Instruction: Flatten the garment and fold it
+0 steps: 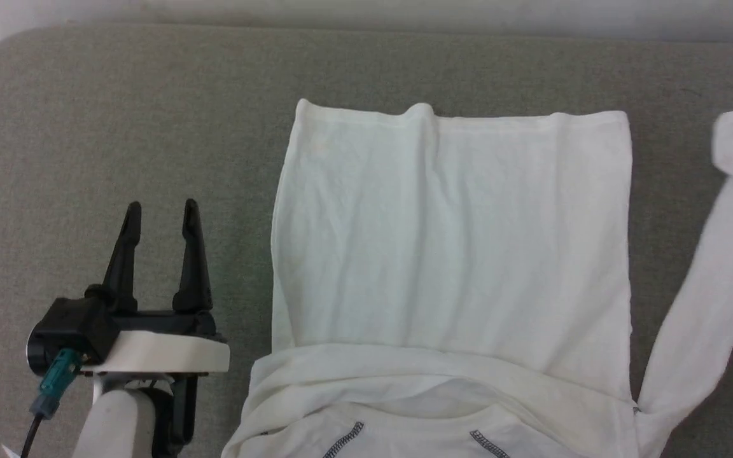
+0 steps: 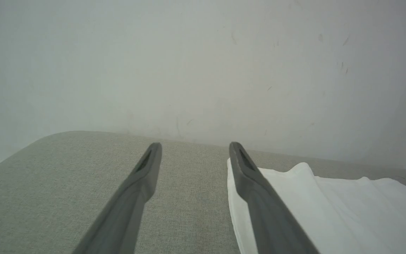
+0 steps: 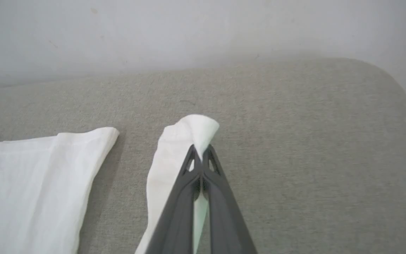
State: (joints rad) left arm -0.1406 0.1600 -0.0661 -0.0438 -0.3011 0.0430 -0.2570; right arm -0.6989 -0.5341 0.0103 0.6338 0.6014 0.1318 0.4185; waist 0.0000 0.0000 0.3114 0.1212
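The right gripper [image 3: 200,151] is clamped on a sleeve cuff [image 3: 197,128] of the garment [image 1: 449,242], spread on the grey pad [image 1: 118,114]; the left gripper [image 1: 161,213] hangs wide open, empty. The fingertip hold could slip, or tugging could rumple it.

The garment [image 1: 449,242] is thin, soft white cloth. The bench [image 1: 118,127] has grey woven cloth, dull and a bit rough. The left pincer [image 1: 161,207] looks like dark, dull plastic.

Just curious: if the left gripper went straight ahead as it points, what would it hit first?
Likely nothing before the wall: the left gripper points over the grey surface, with the shirt off to its right.
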